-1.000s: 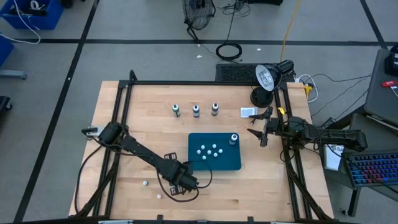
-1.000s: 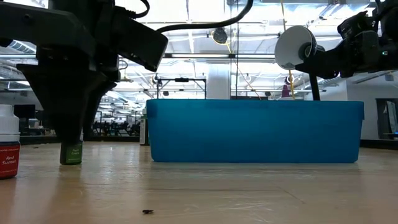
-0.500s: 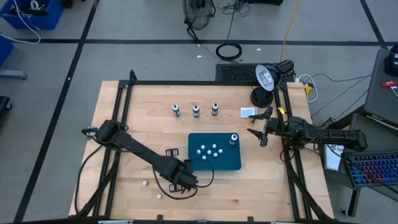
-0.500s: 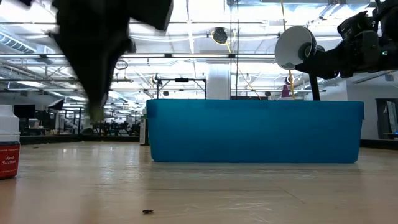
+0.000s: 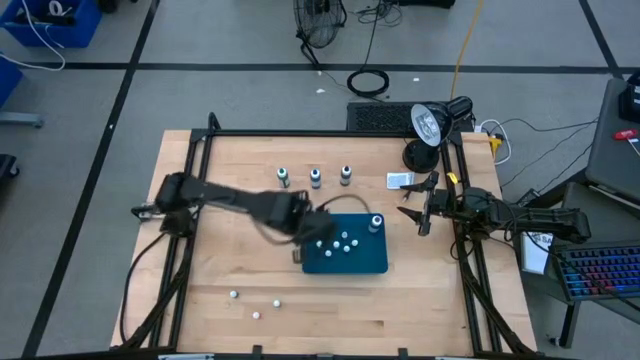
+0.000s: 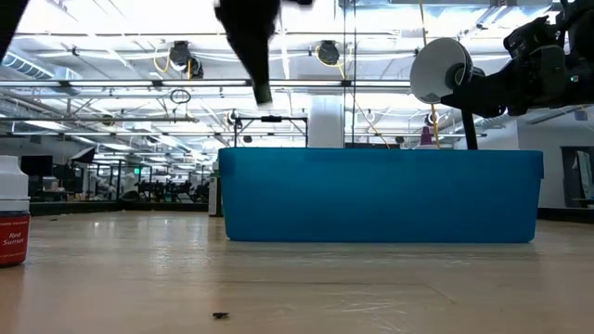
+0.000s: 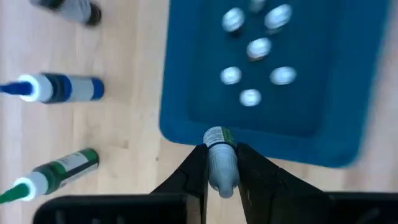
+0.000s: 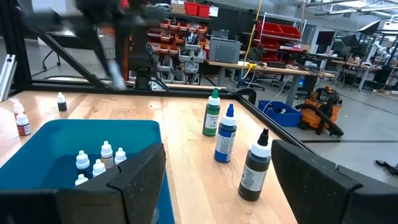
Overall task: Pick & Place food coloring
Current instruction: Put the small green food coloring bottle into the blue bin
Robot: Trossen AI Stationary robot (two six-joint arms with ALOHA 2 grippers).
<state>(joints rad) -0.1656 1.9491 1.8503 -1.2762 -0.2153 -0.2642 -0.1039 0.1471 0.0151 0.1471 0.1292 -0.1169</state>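
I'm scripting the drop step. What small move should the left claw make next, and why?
Probably carry on a little farther over the blue plastic bin, then lower. The left claw grips a small pale-capped green-labelled bottle just at the bin's near edge, not yet above the white-capped bottles inside.

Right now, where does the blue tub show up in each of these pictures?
High view: blue tub at the table's centre; right hand waits beside it.
Low view: its long wall fills the middle.
Left wrist view: just beyond the left hand, which grips a small bottle.
Right wrist view: close ahead, beside three tall bottles.
Shared landmark: white-capped bottles inside it, hidden in the low view.
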